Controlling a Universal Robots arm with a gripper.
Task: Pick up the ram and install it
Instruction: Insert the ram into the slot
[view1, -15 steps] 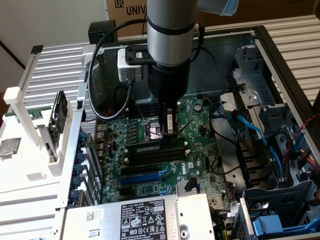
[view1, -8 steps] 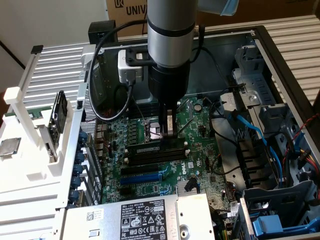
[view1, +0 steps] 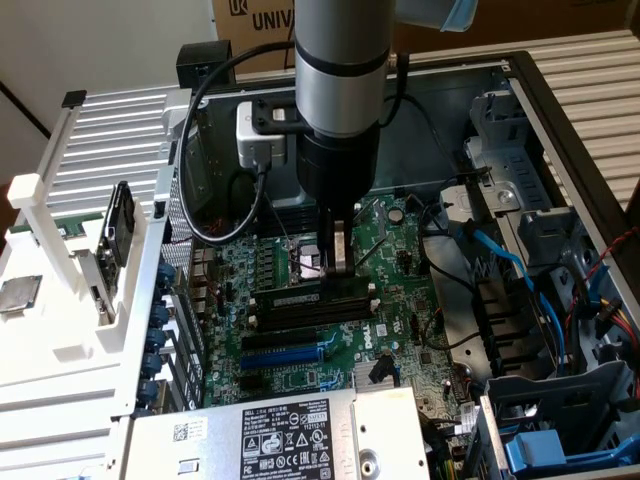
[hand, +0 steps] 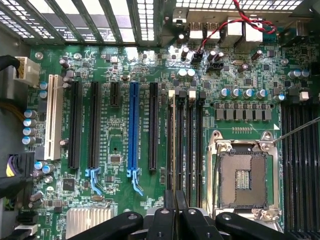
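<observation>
1. One tool (view1: 340, 266) is positioned inside the open case, over the black memory slots (view1: 345, 312).
2. Tool fingers (hand: 166, 202) are clenched on the ram (hand: 173, 145), gripped near one end.
3. The ram is stood on edge in a memory slot, at 6 o'clock from the CPU socket (view1: 310, 262) in the exterior view; full seating cannot be judged.
4. Blue expansion slot (view1: 285, 355) is seen at 6 o'clock from the ram, apart from it.

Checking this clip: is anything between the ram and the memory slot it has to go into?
Nothing visible. The gripper holds the ram edge-on right along the memory slots, beside the open processor socket, with no cable or part crossing between them.
</observation>
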